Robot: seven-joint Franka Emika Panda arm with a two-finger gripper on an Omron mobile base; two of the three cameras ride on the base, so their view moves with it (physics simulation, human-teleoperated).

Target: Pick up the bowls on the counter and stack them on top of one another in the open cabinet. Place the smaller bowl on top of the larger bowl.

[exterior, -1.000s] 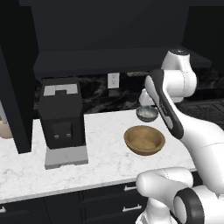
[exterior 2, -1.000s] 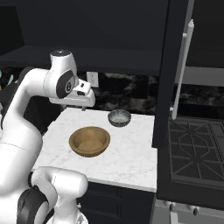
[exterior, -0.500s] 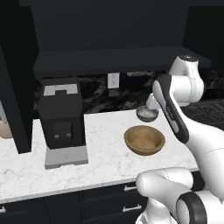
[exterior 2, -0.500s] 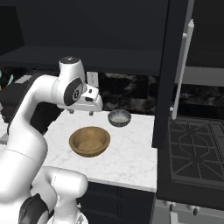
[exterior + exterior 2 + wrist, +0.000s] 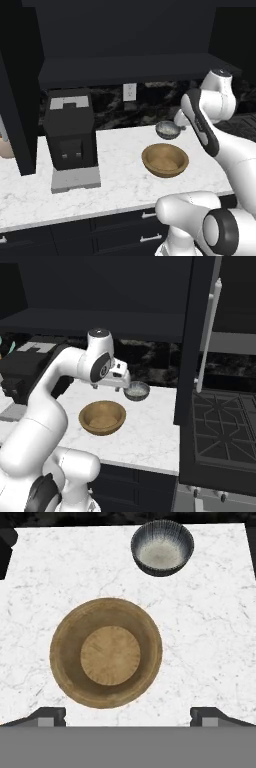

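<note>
The wide wooden bowl (image 5: 165, 160) (image 5: 102, 417) (image 5: 106, 652) rests on the white marble counter (image 5: 120, 175) (image 5: 150, 431). Just behind it stands the small grey bowl (image 5: 168, 130) (image 5: 136, 391) (image 5: 162, 547), upright, with a pale speckled inside. My gripper (image 5: 111, 386) (image 5: 127, 716) hangs above the counter, over the wooden bowl's near side, and points down. It is open, fingertips wide apart and nothing between them. Above the counter is the dark open cabinet with its flat shelf (image 5: 130, 65) (image 5: 100, 323).
A black coffee machine (image 5: 70, 130) (image 5: 25, 368) stands on the counter's left part. The open cabinet door (image 5: 192, 331) hangs at the counter's right end, with a dark stove (image 5: 220, 431) beyond it. An outlet (image 5: 129, 92) sits on the back wall.
The hand has swung down and to the right, from above the counter's left part to over the wooden bowl. Both bowls stay where they were.
</note>
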